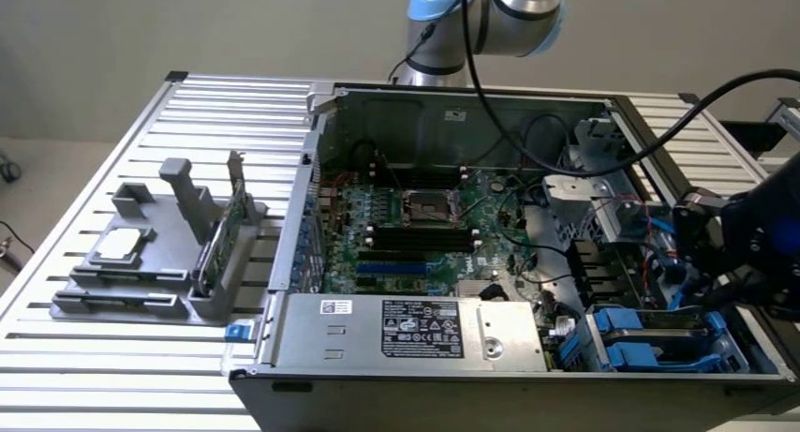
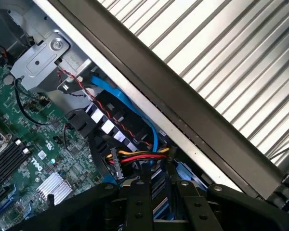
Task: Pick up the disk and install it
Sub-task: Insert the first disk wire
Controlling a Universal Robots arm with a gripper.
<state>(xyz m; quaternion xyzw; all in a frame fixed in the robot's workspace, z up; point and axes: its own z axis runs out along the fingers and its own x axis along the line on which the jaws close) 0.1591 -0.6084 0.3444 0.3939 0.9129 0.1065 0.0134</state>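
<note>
Inside the computer case [image 1: 413,109], the gripper [image 2: 164,204] partly hides the disk [image 1: 657,333]; grip unclear.

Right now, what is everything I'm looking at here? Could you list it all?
table: one, silver, slatted, under everything
computer case: one, grey, open, on the table
motherboard: one, green, inside the case
power supply: one, silver, labelled, along the case's near wall
disk: one, grey in a blue carrier, case corner at the exterior view's right
cables: several, red, yellow, black, inside the case
holder: one, grey, on the table at the exterior view's left
chip: one, silver, square, flat on the holder
circuit card: one, green, upright in the holder
robot arm: one, silver and blue, behind the case
gripper: one, black, over the disk's corner
</note>
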